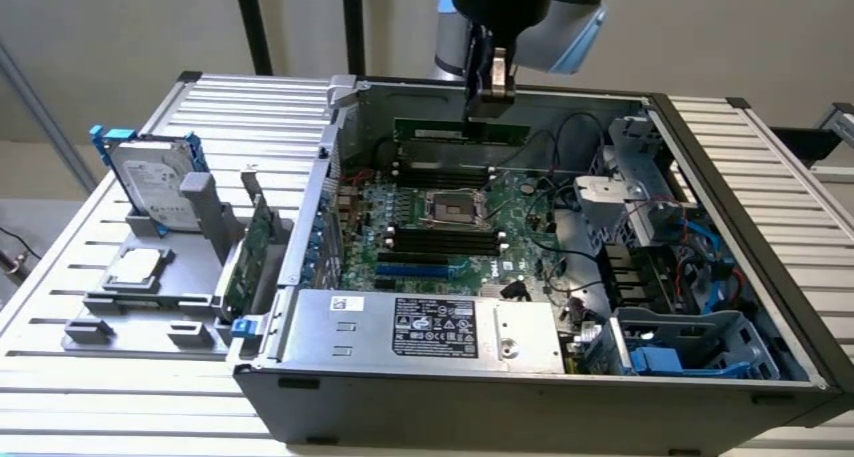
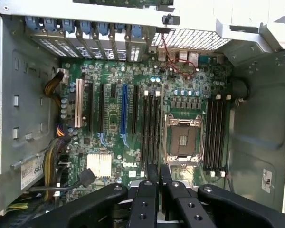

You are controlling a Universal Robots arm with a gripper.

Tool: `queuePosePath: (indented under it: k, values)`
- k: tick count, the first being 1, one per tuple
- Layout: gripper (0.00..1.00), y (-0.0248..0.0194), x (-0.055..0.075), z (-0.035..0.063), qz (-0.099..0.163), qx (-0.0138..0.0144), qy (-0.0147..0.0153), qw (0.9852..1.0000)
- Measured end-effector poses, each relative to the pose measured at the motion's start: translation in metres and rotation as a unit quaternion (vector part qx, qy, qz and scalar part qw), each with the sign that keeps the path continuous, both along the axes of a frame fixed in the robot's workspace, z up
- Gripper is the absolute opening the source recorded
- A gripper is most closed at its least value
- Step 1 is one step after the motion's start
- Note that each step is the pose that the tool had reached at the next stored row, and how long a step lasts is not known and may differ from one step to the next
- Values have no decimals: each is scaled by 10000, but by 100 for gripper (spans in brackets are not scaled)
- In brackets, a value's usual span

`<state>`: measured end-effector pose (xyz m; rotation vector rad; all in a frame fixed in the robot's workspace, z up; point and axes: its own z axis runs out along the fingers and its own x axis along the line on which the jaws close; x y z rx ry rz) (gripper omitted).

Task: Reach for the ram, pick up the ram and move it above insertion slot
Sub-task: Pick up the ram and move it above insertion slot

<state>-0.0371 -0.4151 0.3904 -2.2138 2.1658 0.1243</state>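
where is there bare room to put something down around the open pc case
Free: the ribbed table in front of the grey holder rack, and the ribbed strip along the case's far side at the exterior view's right. Crowded: the motherboard, with cables and the drive cage beside it; the gripper holds the ram above it.

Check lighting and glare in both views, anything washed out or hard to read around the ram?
Exterior view: even, diffuse light; the gripper holds the ram against the shaded rear wall of the open computer case, so its green reads dark. Wrist view: the pale metal bracket along the case edge is blown out; the motherboard is evenly lit; the black fingers look soft.
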Motion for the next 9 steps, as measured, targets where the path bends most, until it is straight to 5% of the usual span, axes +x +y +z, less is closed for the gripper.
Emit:
queuePosePath:
  k: [9]
  values:
    - [14, 9, 10, 0, -44, 0, 0, 10000]
